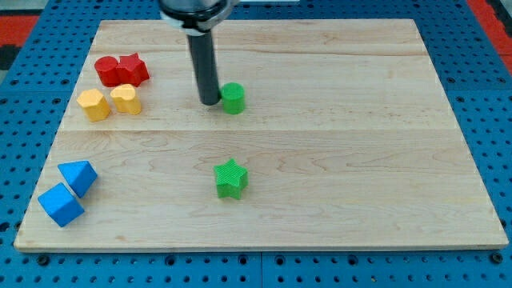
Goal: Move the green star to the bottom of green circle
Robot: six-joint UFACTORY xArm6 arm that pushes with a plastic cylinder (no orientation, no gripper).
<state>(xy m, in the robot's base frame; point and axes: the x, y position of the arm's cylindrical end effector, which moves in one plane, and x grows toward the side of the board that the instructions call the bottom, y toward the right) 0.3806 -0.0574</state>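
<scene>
The green star [231, 178] lies near the middle of the wooden board, toward the view's bottom. The green circle [233, 98] stands above it, in the upper middle of the board. The star sits almost straight below the circle, well apart from it. My tip [210, 102] rests just at the left side of the green circle, touching or nearly touching it. The dark rod rises from there to the view's top.
A red circle [107, 70] and a red star [133, 69] sit at the upper left. A yellow hexagon [94, 104] and a yellow heart [126, 98] lie below them. A blue triangle [78, 175] and a blue cube [61, 204] sit at the lower left. The board [360, 160] lies on a blue pegboard.
</scene>
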